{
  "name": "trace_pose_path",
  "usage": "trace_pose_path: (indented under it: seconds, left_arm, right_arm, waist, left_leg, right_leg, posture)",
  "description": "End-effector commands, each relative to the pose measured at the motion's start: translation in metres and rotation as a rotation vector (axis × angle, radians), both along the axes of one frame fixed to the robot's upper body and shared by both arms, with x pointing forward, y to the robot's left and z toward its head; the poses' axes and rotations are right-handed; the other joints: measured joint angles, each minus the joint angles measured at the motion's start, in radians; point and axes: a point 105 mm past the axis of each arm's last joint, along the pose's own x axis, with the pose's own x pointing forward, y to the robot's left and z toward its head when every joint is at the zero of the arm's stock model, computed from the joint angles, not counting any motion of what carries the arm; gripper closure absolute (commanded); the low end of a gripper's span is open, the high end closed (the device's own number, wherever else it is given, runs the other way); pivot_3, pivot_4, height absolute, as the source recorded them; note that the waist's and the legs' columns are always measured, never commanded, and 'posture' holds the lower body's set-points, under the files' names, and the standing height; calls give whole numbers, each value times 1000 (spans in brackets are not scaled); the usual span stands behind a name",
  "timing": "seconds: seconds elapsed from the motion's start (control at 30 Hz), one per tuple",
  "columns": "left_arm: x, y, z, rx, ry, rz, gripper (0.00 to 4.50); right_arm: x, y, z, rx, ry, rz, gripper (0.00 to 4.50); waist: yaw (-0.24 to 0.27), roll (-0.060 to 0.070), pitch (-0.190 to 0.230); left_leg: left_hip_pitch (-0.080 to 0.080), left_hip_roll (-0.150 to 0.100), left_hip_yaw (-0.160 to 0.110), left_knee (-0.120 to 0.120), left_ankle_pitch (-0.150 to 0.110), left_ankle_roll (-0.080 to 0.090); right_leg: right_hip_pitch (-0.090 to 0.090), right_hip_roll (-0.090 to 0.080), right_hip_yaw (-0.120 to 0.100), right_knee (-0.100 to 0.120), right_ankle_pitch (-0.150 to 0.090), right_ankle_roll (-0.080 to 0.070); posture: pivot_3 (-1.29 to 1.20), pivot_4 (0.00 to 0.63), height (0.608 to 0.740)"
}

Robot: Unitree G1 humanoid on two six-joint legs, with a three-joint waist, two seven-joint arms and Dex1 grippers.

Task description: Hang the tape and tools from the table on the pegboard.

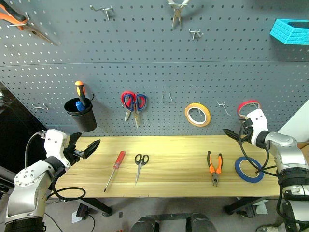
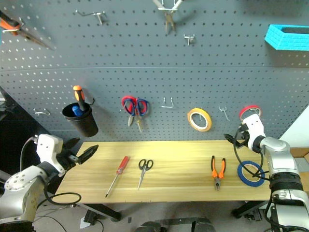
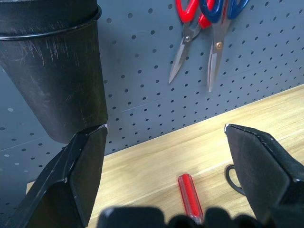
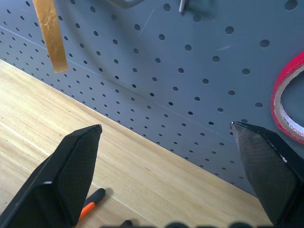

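Note:
On the light wood table (image 1: 178, 145) lie a red-handled screwdriver (image 1: 115, 169), black-handled scissors (image 1: 140, 163), orange-and-black pliers (image 1: 215, 166) and, at the right end, a flat ring of blue tape (image 1: 249, 169). The dark grey pegboard (image 1: 145, 72) rises behind the table. My left gripper (image 1: 87, 145) hovers open over the table's left end, left of the screwdriver, whose handle (image 3: 190, 190) lies between its fingers (image 3: 80, 171) in the left wrist view. My right gripper (image 1: 234, 130) is open above the right end, pointing at the board, with nothing between its fingers (image 4: 71, 166).
On the board hang a black cup (image 1: 81, 116) holding an orange-and-black screwdriver, red-and-blue scissors (image 1: 133, 104), yellow tape (image 1: 197, 114), red tape (image 1: 247, 107), a teal basket (image 1: 289, 31) and pliers (image 1: 176, 12) at the top. Bare hooks (image 1: 166, 99) sit between the scissors and the yellow tape.

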Motion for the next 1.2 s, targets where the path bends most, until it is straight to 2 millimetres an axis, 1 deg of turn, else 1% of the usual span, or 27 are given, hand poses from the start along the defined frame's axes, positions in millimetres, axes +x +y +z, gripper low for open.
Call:
trace_pose_path:
  seconds: [0.03, 0.13, 0.27, 0.3, 0.33, 0.4, 0.5, 0.53, 0.63, 0.73, 0.77, 0.8, 0.87, 0.9, 0.93, 1.0, 1.1, 1.2]
  left_arm:
    - [1, 0, 14, 12, -38, -15, 278]
    - [2, 1, 15, -1, -32, -14, 278]
    - [1, -9, 14, 0, -10, -82, 278]
    - [1, -11, 14, -5, -9, -92, 278]
    - [0, -16, 13, -9, 0, -112, 278]
    - [-3, -24, 8, -5, 31, -154, 278]
    - [-6, -41, -1, -28, 62, -222, 278]
    - [-5, -48, -5, -28, 75, -251, 278]
    - [-3, -74, -14, -37, 106, -346, 278]
    - [0, -132, -35, 9, 148, -549, 278]
    - [0, -148, -39, 18, 147, -602, 278]
    - [0, -160, -41, 15, 146, -639, 278]
    - [0, -177, -44, 17, 134, -685, 278]
    - [-2, -189, -44, 38, 124, -724, 278]
    - [-4, -197, -43, 54, 116, -750, 278]
    - [-12, -213, -35, 30, 100, -808, 278]
    - [-25, -223, -33, 39, 106, -881, 278]
    - [-27, -227, -31, 38, 98, -883, 278]
  right_arm:
    - [-1, -1, 16, -1, -52, 12, 0]
    - [-5, -4, 15, 1, -45, 10, 0]
    - [-12, -8, 8, -11, -4, -5, 0]
    - [-13, -9, 7, -18, 5, -9, 0]
    - [-13, -10, 5, -31, 18, -13, 0]
    - [-15, -11, 1, -30, 46, -32, 0]
    - [-20, -14, -3, -49, 74, -53, 0]
    - [-23, -16, -6, -56, 93, -63, 0]
    - [-29, -19, -15, -77, 154, -93, 0]
    - [-32, -33, -30, -87, 276, -192, 0]
    - [-33, -35, -33, -83, 305, -211, 0]
    - [-34, -36, -36, -72, 328, -224, 0]
    - [-36, -33, -39, -47, 350, -232, 0]
    - [-38, -32, -43, -32, 371, -235, 0]
    - [-40, -31, -46, -23, 384, -236, 0]
    - [-40, -34, -54, -25, 413, -282, 0]
    - [-38, -35, -61, -11, 428, -328, 0]
    - [-38, -29, -65, 5, 425, -322, 0]
  waist:
    - [0, 0, 0]
    - [0, -2, 3]
    - [0, -6, 10]
    - [-1, -6, 12]
    - [-1, -6, 17]
    - [-4, -6, 25]
    - [-12, -7, 39]
    - [-12, -8, 43]
    - [-14, -7, 61]
    - [-16, -8, 82]
    - [-16, -8, 88]
    - [-18, -9, 94]
    - [-27, -15, 106]
    - [-34, -16, 109]
    - [-46, -16, 113]
    - [-60, -16, 118]
    - [-75, -16, 125]
    - [-76, -15, 129]
  left_leg:
    - [0, 0, 0, 0, 0, 0]
    - [0, 0, 0, 0, 0, 0]
    - [0, 0, 0, 0, 0, 0]
    - [0, 0, 0, 0, 0, 0]
    - [0, 0, 0, 0, 0, 0]
    - [0, 0, 0, 0, 0, 0]
    - [0, 0, 0, 0, 0, 0]
    - [0, 1, 0, 0, 0, 0]
    - [-2, 0, 0, 0, 0, 0]
    - [-3, 0, 0, 1, 0, 0]
    - [-4, 0, 0, 2, 0, 1]
    - [-5, 0, 1, 2, 0, 1]
    - [-5, 0, 3, 3, 0, 1]
    - [-5, 1, 3, 3, 0, 2]
    - [-5, 1, 3, 2, -1, 2]
    - [-5, 2, 6, 1, -1, 2]
    - [-7, 2, 9, -1, -1, 2]
    - [-7, 2, 10, -1, -2, 4]
  right_leg:
    - [0, 0, 0, 0, 0, 0]
    - [0, 0, 0, 0, 0, 0]
    - [0, 0, 0, 0, 0, 0]
    - [0, 0, 0, 0, 0, 0]
    - [0, 0, 0, 0, 0, 0]
    - [0, 0, 0, 0, 0, 0]
    - [0, 0, 0, 0, 0, 0]
    - [0, 0, 0, 0, 0, 0]
    - [0, -1, -1, -1, 0, 0]
    - [-1, -1, -1, -1, 0, -1]
    - [-1, -2, -1, -1, 1, -1]
    - [-1, -2, -1, -1, 2, -1]
    - [-1, -3, -1, -1, 2, -1]
    - [-2, -3, -1, -1, 2, -1]
    - [-3, -3, -1, -1, 2, -1]
    - [-5, -3, 0, 0, 2, -1]
    - [-8, -3, 2, -1, 2, -1]
    - [-8, -3, 3, 0, 2, -1]
  posture:
    - [-7, 83, 740]
    - [-11, 96, 740]
    - [-16, 105, 740]
    - [-25, 118, 740]
    - [-25, 118, 740]
    - [-43, 138, 740]
    - [-56, 156, 740]
    - [-56, 156, 740]
    - [-76, 187, 740]
    - [-99, 223, 740]
    - [-105, 230, 740]
    - [-110, 236, 740]
    - [-131, 247, 740]
    - [-141, 247, 740]
    - [-150, 248, 740]
    - [-154, 248, 740]
    - [-148, 253, 740]
    - [-141, 252, 740]
